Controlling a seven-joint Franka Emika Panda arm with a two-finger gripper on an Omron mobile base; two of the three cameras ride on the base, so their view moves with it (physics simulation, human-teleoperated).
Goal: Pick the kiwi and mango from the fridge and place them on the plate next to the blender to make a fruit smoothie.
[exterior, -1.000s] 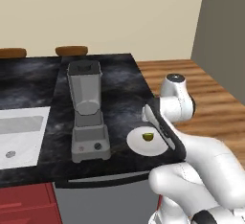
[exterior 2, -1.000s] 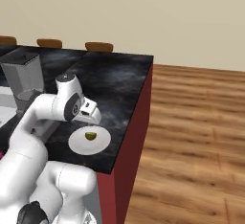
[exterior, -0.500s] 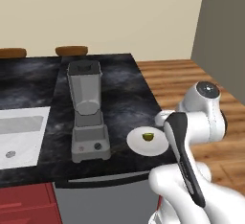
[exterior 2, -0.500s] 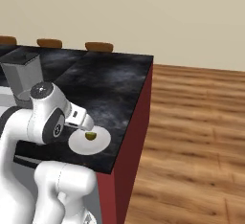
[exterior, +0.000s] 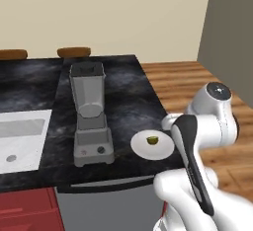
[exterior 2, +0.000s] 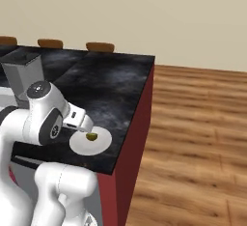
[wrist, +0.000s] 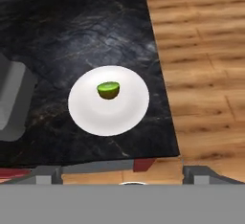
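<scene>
The kiwi (exterior: pixel 152 139) (exterior 2: pixel 90 135) (wrist: pixel 108 90) lies green side up on the small white plate (exterior: pixel 143 147) (exterior 2: pixel 78 146) (wrist: pixel 95 115). The plate sits on the dark counter just right of the grey blender (exterior: pixel 91 116) (exterior 2: pixel 23 74) (wrist: pixel 12 98). My gripper (wrist: pixel 123 175) hangs above the counter's front edge, a little short of the plate, open, with nothing between its fingertips (wrist: pixel 45 173). The fridge (exterior: pixel 232 27) is out of view. The mango is out of view.
A pale sink (exterior: pixel 20 136) is set into the counter left of the blender. The counter ends just right of the plate, with wooden floor (exterior 2: pixel 193 138) beyond. Brown chair backs (exterior: pixel 74 52) stand behind the counter.
The hand has drawn back from right over the plate toward the counter's front edge. The kiwi stays on the plate.
</scene>
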